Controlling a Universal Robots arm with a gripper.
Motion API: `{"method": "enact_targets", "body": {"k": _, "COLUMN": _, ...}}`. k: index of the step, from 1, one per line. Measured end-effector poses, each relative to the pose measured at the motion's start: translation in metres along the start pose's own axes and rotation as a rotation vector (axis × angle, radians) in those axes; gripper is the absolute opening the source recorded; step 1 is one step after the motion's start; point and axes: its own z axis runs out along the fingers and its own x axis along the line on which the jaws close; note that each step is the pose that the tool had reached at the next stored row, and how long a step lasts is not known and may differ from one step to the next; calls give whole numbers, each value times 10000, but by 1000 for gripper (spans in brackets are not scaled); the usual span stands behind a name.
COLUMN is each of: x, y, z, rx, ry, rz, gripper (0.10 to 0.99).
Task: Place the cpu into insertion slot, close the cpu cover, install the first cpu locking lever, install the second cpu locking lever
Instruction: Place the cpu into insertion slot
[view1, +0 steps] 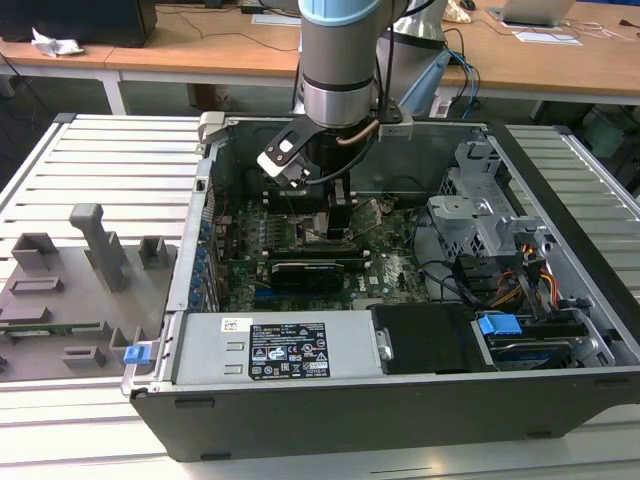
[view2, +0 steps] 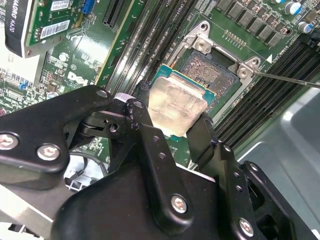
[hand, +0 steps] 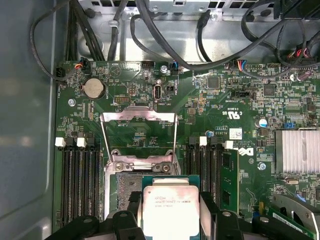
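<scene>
While the cpu (view2: 177, 106) was gripped by two opposite edges, the pincer (view2: 173, 107) was seen closed onto it, its black fingers (view2: 202, 136) spread just as far as the chip is wide. The chip was carried flat, its silvery metal top turned toward both wrist cameras. The insertion slot (view2: 214, 69) was found just beyond the cpu and, by judgement, beneath it. In the second wrist view one corner of the slot was overlapped by the chip. In the first wrist view the cpu (hand: 170, 209) hid one side of the slot (hand: 125, 194), while the dark contact field on the other side lay bare. The chip's edges were judged roughly parallel to the slot's rim, and the chip was judged not yet seated: a short sideways offset and a drop separated the two. At the slot's far edge the cpu cover (hand: 139, 117) was stood up, open. In the exterior view the pincer (view1: 335, 215) was seen inside the computer case (view1: 400, 420), over the green motherboard (view1: 395, 265).
</scene>
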Motion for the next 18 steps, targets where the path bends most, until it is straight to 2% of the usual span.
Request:
{"method": "enact_targets", "body": {"k": 14, "x": 1, "y": -5, "z": 52, "rx": -1, "ry": 2, "rz": 0, "gripper": 541}}
{"method": "enact_targets", "body": {"k": 18, "x": 28, "y": -13, "z": 72, "rx": 1, "ry": -1, "rz": 0, "gripper": 541}}
